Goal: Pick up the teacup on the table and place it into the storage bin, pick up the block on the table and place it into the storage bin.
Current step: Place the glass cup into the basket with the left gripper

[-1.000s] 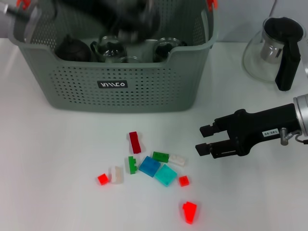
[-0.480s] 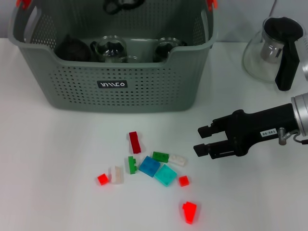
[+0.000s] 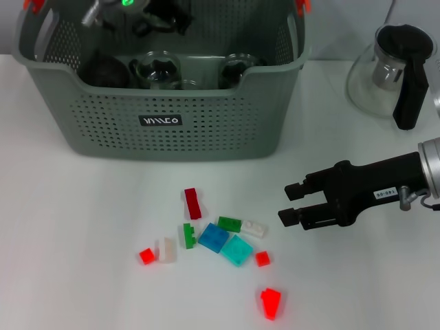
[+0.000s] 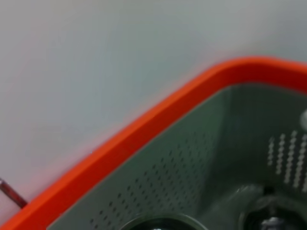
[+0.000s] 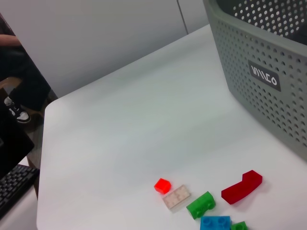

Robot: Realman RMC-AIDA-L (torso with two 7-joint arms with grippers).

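We see bright, even overhead light and soft shadows on the worktop [image 3: 82, 227]; left wrist view blurred; red blocks [image 3: 270, 302] glow oversaturated.

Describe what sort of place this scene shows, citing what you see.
Probably an indoor robot test bench, not a home: a plain white table holds staged props, namely scattered toy blocks, a perforated storage bin and a glass teapot, and a keyboard sits beside it.
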